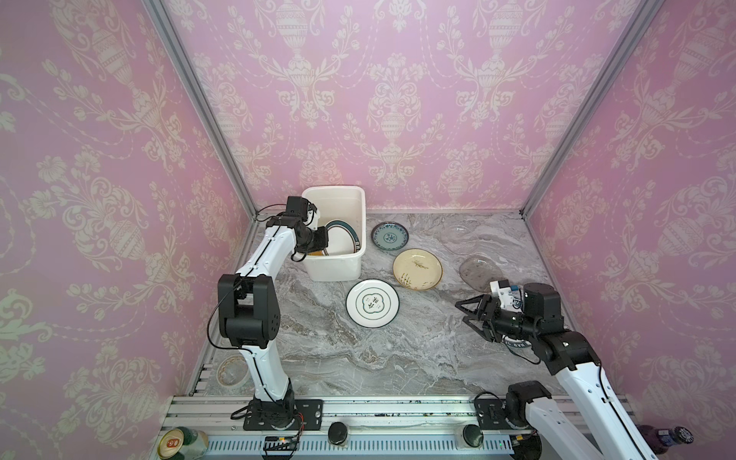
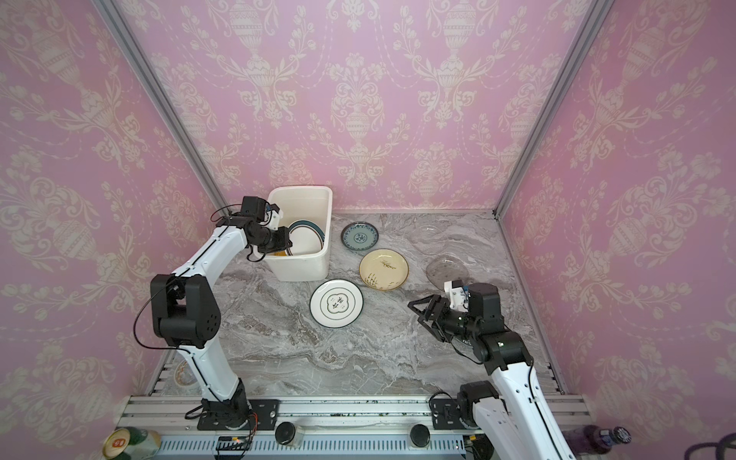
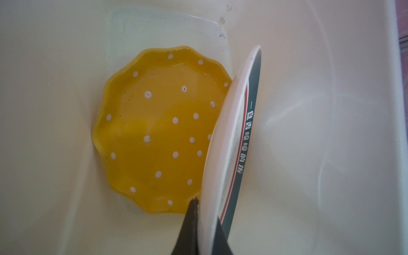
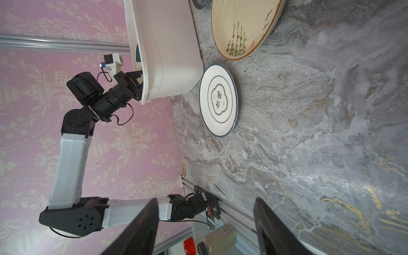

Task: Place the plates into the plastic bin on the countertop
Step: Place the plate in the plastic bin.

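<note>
The left arm (image 1: pixel 261 255) rises from the near edge of the bench (image 1: pixel 398 358), bends at the elbow and reaches to the far left corner, its jaws pinched shut on a plate (image 3: pixel 229 143) rim. The right arm (image 1: pixel 589 394) leans along the right edge, wrist level. Its jaws are spread wide and empty, pointing toward the bench's middle.

lit: bright, even | shdws: faint | glare: sheen on plastic bin (image 3: pixel 320 114) | top-view edges: straight

The left arm (image 1: pixel 265 251) and right arm (image 1: pixel 589 394) share white shells, black joints, looping black cables.
</note>
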`<state>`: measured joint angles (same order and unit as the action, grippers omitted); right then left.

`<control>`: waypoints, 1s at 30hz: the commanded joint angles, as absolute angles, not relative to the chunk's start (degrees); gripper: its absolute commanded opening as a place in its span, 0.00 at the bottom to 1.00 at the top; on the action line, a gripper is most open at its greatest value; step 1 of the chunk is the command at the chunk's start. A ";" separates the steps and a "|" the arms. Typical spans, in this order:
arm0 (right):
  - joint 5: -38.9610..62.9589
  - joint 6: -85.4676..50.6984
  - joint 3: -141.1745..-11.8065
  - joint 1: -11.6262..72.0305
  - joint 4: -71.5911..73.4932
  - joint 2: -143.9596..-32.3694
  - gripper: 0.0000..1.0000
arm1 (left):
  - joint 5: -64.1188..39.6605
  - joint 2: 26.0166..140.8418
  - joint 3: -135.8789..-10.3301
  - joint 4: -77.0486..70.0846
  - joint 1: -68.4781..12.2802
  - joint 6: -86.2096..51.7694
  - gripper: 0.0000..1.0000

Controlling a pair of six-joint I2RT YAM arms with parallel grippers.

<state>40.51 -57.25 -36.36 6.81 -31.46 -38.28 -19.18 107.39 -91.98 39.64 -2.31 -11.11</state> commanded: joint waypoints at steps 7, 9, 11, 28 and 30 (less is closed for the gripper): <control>39.59 -57.49 -36.01 7.26 -30.59 -38.32 0.69 | -18.95 110.73 -94.39 47.10 -2.09 -8.69 0.10; 39.58 -57.46 -36.17 7.21 -30.59 -38.51 0.68 | -18.72 111.00 -94.48 47.28 -2.06 -8.70 0.12; 39.51 -57.48 -36.46 7.22 -30.51 -38.59 0.69 | -18.49 111.09 -94.38 47.33 -2.09 -8.63 0.16; 38.76 -57.67 -36.76 7.44 -30.76 -38.02 0.68 | -11.25 112.04 -94.50 51.44 -2.10 -6.17 0.25; 38.76 -57.66 -36.74 7.38 -30.74 -38.03 0.68 | -10.32 112.36 -94.82 52.05 -2.10 -5.89 0.26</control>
